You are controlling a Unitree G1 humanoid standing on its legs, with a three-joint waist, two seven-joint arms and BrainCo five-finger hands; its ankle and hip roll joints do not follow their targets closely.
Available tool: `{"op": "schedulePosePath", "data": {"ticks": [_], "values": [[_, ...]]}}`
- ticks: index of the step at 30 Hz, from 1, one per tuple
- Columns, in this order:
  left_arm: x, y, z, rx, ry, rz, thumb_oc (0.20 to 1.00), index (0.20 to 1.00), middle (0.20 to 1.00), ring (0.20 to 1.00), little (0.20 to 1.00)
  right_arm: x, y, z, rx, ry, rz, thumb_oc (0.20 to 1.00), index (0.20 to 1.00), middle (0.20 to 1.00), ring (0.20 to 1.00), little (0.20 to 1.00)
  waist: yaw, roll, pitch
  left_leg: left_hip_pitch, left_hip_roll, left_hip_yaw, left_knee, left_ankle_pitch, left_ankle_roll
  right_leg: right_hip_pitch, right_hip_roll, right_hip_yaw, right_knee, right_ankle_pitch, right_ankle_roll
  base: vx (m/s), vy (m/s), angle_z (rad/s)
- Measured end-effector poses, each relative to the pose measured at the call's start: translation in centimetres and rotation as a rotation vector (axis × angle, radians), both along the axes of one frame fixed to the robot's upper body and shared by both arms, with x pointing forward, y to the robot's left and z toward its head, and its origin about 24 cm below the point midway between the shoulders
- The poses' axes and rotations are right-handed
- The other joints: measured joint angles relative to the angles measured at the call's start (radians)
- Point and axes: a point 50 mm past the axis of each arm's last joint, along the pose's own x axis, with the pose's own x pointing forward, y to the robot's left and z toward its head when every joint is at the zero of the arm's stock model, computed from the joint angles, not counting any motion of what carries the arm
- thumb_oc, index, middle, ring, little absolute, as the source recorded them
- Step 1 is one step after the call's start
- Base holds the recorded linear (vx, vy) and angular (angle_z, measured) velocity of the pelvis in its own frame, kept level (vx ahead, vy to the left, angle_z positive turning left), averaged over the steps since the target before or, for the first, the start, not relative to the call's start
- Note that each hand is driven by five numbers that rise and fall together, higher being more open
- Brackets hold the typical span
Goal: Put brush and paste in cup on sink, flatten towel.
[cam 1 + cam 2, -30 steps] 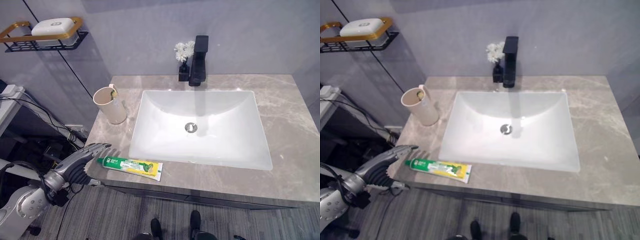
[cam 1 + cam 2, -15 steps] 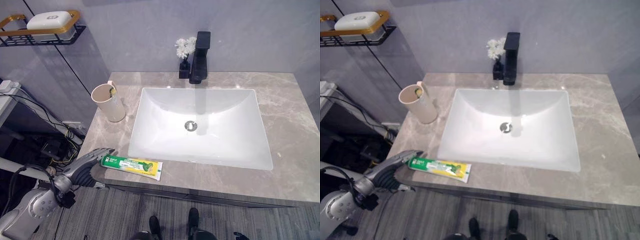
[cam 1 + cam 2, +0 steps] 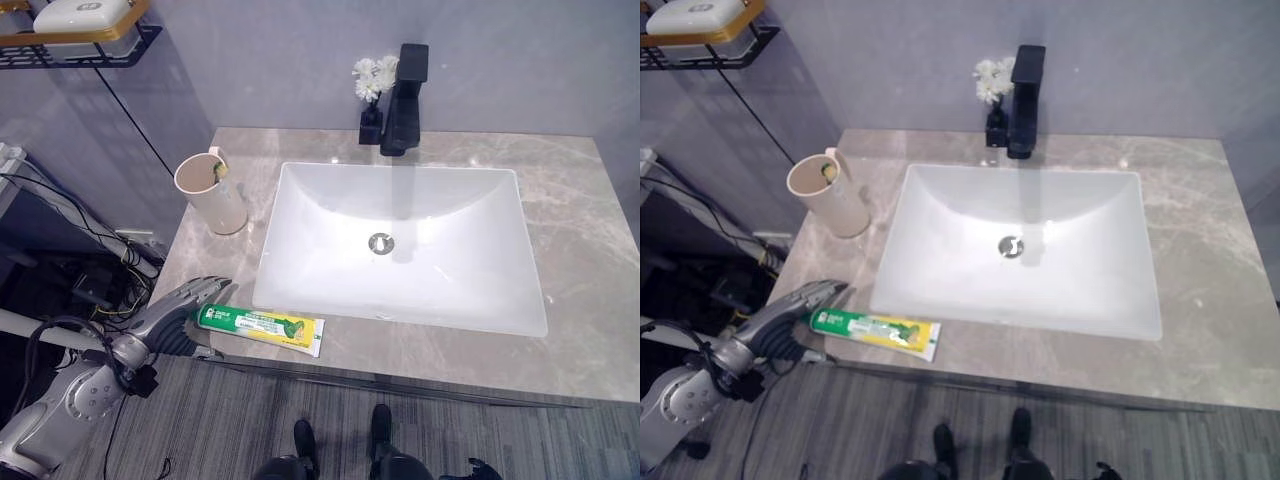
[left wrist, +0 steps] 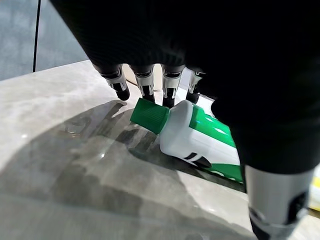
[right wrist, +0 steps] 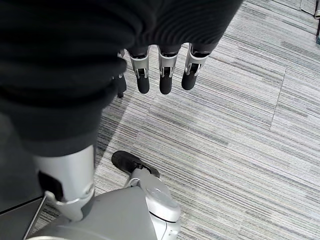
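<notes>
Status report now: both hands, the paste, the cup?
Left hand open at paste cap end, not gripping. Right hand open, idle over floor. Cup upright left of sink, brush already inside. Nothing blocking.

The toothpaste tube (image 3: 261, 325) lies on the counter (image 3: 590, 260) before the basin (image 3: 400, 250), cup (image 3: 208, 193) behind-left.

We see a black tap (image 3: 404, 98) behind the basin, white flowers (image 3: 369, 76) in a small dark vase beside it, and a soap dish (image 3: 78, 12) on the wall shelf (image 3: 70, 45).
</notes>
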Motion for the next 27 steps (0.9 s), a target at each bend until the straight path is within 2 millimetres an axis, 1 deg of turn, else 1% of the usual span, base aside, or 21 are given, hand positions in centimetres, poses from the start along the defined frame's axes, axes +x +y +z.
{"op": "schedulePosePath", "data": {"ticks": [6, 8, 9, 10, 11, 15, 17, 19, 23, 27], "values": [[0.0, 0.0, -0.2, 0.002, -0.027, 0.011, 1.0, 1.0, 1.0, 1.0, 1.0, 0.1, 0.1, 0.0, -0.002, -0.002, 0.008, 1.0, 1.0, 1.0, 1.0, 1.0, -0.002, 0.0, 0.003, -0.001, 0.001, 0.002, 0.0, -0.001, -0.001, -0.003, 0.001, 0.004, 0.0, 0.0, 0.0, 0.0, 0.001, -0.02], [0.0, 0.0, -0.2, 0.002, -0.033, 0.012, 0.896, 0.896, 0.896, 0.896, 0.896, 0.1, 0.1, 0.0, -0.003, -0.003, 0.009, 1.0, 1.0, 1.0, 1.0, 1.0, -0.002, 0.001, 0.006, -0.002, 0.001, 0.003, 0.0, -0.001, -0.001, -0.004, 0.001, 0.005, 0.0, 0.0, 0.0, 0.0, 0.0, 0.0], [0.1, 0.0, -0.1, 0.002, -0.039, 0.011, 0.699, 0.699, 0.699, 0.699, 0.699, 0.1, 0.1, 0.0, -0.003, -0.004, 0.009, 1.0, 1.0, 1.0, 1.0, 1.0, -0.002, 0.002, 0.01, -0.002, 0.001, 0.003, 0.0, -0.001, -0.002, -0.004, 0.001, 0.005, 0.0, 0.0, 0.0, 0.0, 0.0, 0.0], [0.1, -0.1, -0.1, 0.006, -0.047, 0.01, 0.699, 0.699, 0.699, 0.699, 0.699, 0.2, 0.1, 0.0, -0.005, -0.005, 0.009, 1.0, 1.0, 1.0, 1.0, 1.0, -0.002, 0.002, 0.013, -0.002, 0.001, 0.003, 0.0, -0.001, -0.002, -0.005, 0.001, 0.005, 0.0, 0.001, 0.001, 0.0, 0.0, 0.0], [0.2, -0.1, 0.0, 0.003, -0.054, 0.01, 0.592, 0.592, 0.592, 0.592, 0.592, 0.2, 0.1, 0.0, -0.006, -0.007, 0.008, 1.0, 1.0, 1.0, 1.0, 1.0, -0.001, 0.004, 0.015, -0.004, 0.001, 0.003, 0.0, -0.002, -0.003, -0.007, 0.001, 0.005, 0.0, 0.001, 0.001, 0.0, 0.0, 0.0], [1.0, 0.1, 1.1, 0.002, -0.114, 0.023, 0.536, 0.536, 0.536, 0.536, 0.536, 0.4, 0.0, 0.1, -0.018, -0.016, 0.007, 1.0, 1.0, 1.0, 1.0, 1.0, -0.003, 0.009, 0.02, -0.016, 0.001, 0.003, 0.0, -0.002, -0.003, -0.017, 0.002, 0.005, 0.0, 0.002, 0.0, 0.0, 0.0, 0.0], [1.4, 0.2, 1.5, 0.003, -0.139, 0.031, 0.429, 0.429, 0.429, 0.429, 0.429, 0.6, 0.1, 0.1, -0.018, -0.019, 0.015, 1.0, 1.0, 1.0, 1.0, 1.0, -0.005, 0.011, 0.02, -0.017, 0.001, 0.005, 0.0, 0.0, 0.0, -0.019, 0.002, 0.005, 0.0, 0.003, 0.0, 0.0, -0.002, -0.02], [1.7, 0.3, 1.8, 0.005, -0.155, 0.036, 0.2, 0.2, 0.2, 0.2, 0.2, 1.1, 0.1, 0.2, -0.019, -0.03, 0.02, 1.0, 1.0, 1.0, 1.0, 1.0, -0.007, 0.011, 0.02, -0.017, 0.001, 0.005, 0.0, 0.0, 0.0, -0.02, 0.003, 0.005, 0.0, 0.005, -0.003, 0.0, 0.0, 0.0], [2.1, 0.0, 2.0, 0.051, -0.18, 0.013, 0.2, 0.2, 0.2, 0.2, 0.2, 1.7, 0.1, 0.4, -0.021, -0.046, 0.024, 1.0, 1.0, 1.0, 1.0, 1.0, -0.008, 0.014, 0.021, -0.017, 0.002, 0.004, 0.001, 0.0, 0.0, -0.019, 0.004, 0.005, 0.0, 0.006, -0.004, 0.0, 0.0, 0.0], [1.9, -0.5, 0.9, 0.086, -0.141, -0.013, 0.2, 0.2, 0.2, 0.2, 0.2, 2.0, 0.0, 0.5, -0.018, -0.06, 0.002, 1.0, 1.0, 1.0, 1.0, 1.0, -0.016, 0.019, 0.025, -0.003, 0.002, 0.005, 0.004, 0.0, 0.0, -0.007, 0.005, 0.006, 0.0, 0.006, -0.005, 0.04, 0.018, -0.01]]}}
